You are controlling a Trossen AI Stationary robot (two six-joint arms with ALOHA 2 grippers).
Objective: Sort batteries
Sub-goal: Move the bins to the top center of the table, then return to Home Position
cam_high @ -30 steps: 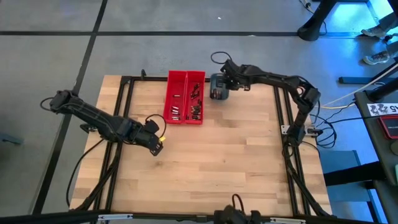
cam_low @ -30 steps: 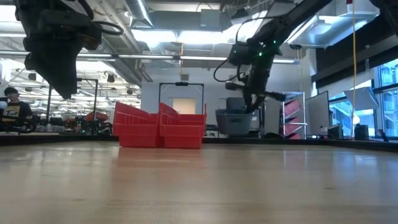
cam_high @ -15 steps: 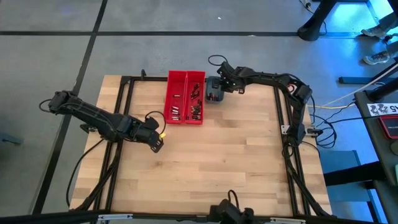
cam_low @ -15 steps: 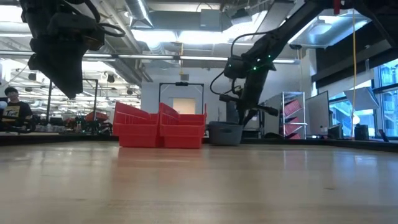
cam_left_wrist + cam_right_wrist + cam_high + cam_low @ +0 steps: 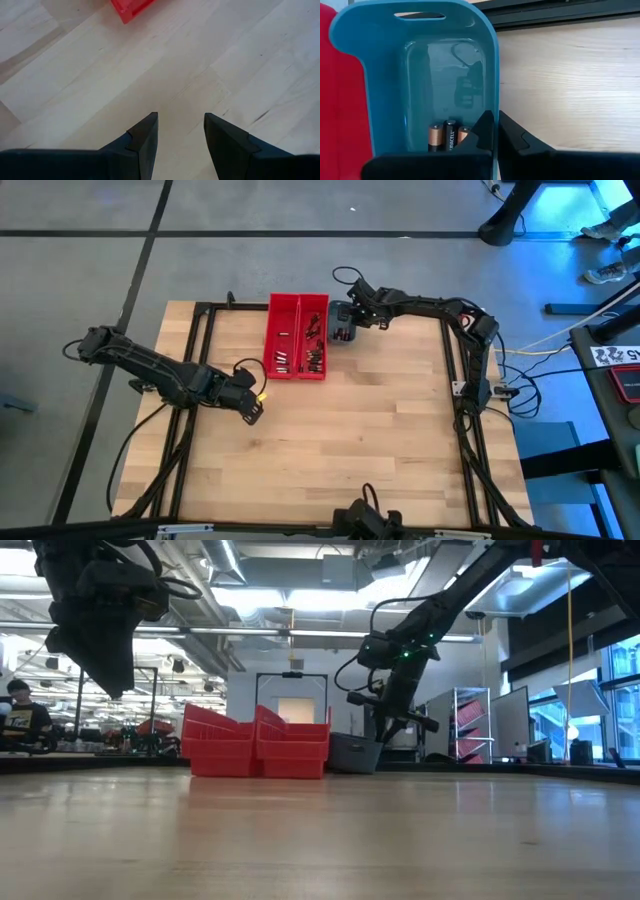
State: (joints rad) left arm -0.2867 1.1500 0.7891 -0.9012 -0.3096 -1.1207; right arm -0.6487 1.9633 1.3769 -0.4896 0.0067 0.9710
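Since a second ago, the blue tray (image 5: pixel 341 330) has been moved slightly closer to the red trays (image 5: pixel 297 337), pinched at its rim by the right gripper (image 5: pixel 495 131). The left gripper (image 5: pixel 180 131) is held spread above bare table (image 5: pixel 380 430). Batteries (image 5: pixel 313 358) are seen in the red trays, and three (image 5: pixel 446 136) in the blue tray.

batteries (image 5: pixel 449 136) partly behind right gripper (image 5: pixel 496 131)

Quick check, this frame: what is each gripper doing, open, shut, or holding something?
Left gripper: open, empty, above bare table.
Right gripper: shut on the blue tray wall, beside the red trays.
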